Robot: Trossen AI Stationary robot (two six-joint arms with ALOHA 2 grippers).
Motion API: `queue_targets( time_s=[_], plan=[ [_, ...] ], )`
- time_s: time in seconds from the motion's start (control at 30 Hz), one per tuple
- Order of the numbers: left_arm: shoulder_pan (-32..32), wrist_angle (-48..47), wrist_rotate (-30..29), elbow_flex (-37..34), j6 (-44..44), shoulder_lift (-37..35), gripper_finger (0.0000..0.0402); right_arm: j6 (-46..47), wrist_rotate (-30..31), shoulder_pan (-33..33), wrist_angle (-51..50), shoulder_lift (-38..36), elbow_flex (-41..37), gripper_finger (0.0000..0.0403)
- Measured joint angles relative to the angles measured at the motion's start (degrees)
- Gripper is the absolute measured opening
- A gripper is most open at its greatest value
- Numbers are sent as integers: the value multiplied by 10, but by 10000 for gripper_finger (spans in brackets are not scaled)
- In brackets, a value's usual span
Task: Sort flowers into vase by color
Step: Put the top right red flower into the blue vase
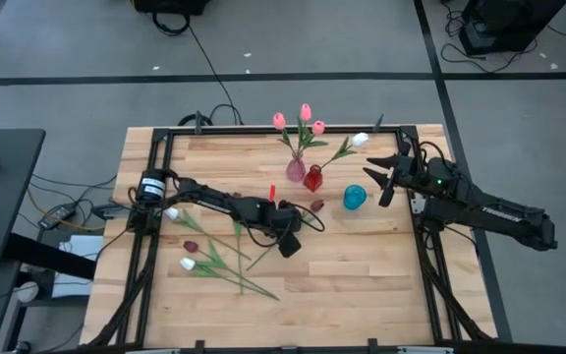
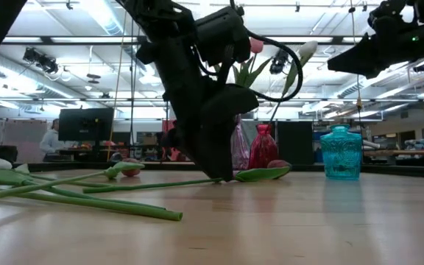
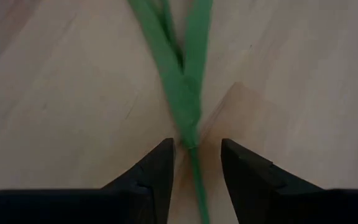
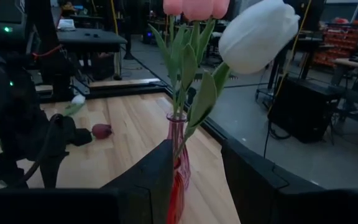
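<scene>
My left gripper (image 1: 289,244) (image 3: 197,144) points down at the table's middle. It is open, with a finger on each side of the green stem (image 3: 193,155) of a maroon tulip (image 1: 317,206) that lies flat on the wood. My right gripper (image 1: 379,182) (image 4: 197,144) hovers open, right of the vases, and touches nothing. Three pink tulips (image 1: 306,112) stand in the pink vase (image 1: 296,169). A white tulip (image 1: 360,140) (image 4: 260,31) leans out of the red vase (image 1: 312,178). The teal vase (image 1: 355,197) holds no flower. Two white tulips (image 1: 187,264) and a maroon one (image 1: 192,246) lie at the left.
The three vases stand close together at the table's far middle, between the two grippers. Long stems (image 2: 87,200) cross the left half of the table. A small red object (image 1: 272,192) stands left of the red vase. Bare wood lies toward the near edge and the right.
</scene>
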Motion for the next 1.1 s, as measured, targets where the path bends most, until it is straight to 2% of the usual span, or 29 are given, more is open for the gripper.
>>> queue_targets(
  time_s=[0.13, 0.2, 0.3, 0.33, 0.47, 0.63, 0.73, 0.97, 1.03, 1.1],
  plan=[
    [-1, -6, -14, 1, 27, 2, 123, 0, 0, 0, 0, -1, 0, 151],
    [0, -6, -18, 1, 42, 2, 91, -2, 0, 0, 2, -2, 0, 151],
    [0, -3, -7, 0, 55, 3, 22, -2, 0, 0, 5, -3, 0, 151],
    [1, -2, 0, 0, 55, 3, 14, -2, 0, 0, 6, -3, 0, 151],
    [0, 24, 6, -1, 64, 0, 5, 0, 2, 0, 12, -3, 0, 151],
    [0, 141, 13, 25, 142, -3, 3, 0, 0, 0, 16, -6, 0, 151],
    [2, 180, 14, 38, 184, -4, 2, -1, 9, 0, 6, -18, 0, 151],
    [9, 305, 7, 39, 283, -2, 1, 3, 114, 0, -53, -108, 0, 151],
    [17, 355, 25, 39, 302, 0, 1, 8, 118, 0, -62, -140, 0, 151],
    [35, 409, 50, 39, 312, 1, 1, 13, 97, 0, -63, -168, -2, 151]
  ],
)
